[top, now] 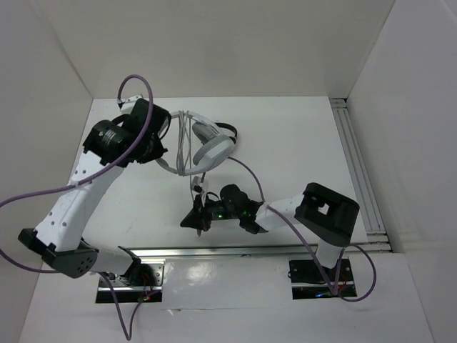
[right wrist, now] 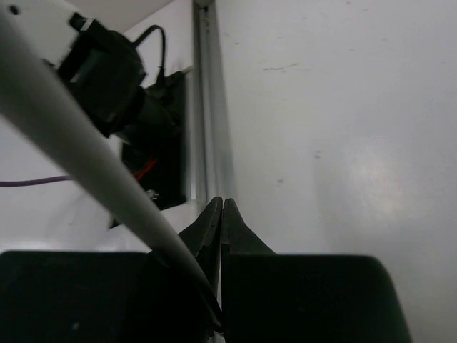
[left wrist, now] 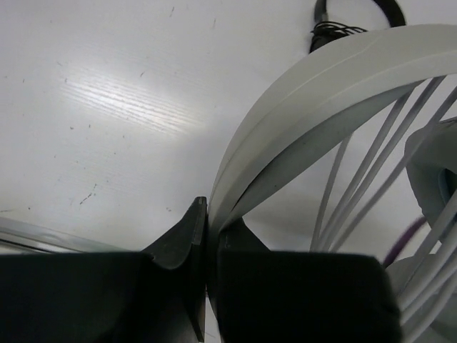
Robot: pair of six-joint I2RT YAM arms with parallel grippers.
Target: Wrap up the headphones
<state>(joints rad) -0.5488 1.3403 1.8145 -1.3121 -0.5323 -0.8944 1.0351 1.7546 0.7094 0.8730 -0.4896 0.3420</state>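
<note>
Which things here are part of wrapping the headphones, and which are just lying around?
Part of the job: headphones, held by the left fingers; their cable, pinched in the right fingers.
Just there: metal rail at the right; purple arm wiring.

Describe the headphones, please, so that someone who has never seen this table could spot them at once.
On the white table, look toward the far wall, where the left pincer reaches. The headphones are there, their wide headband clamped in that pincer. Unlike the purple leads nearby, their thin cable is pale grey and looped across the headband.
</note>
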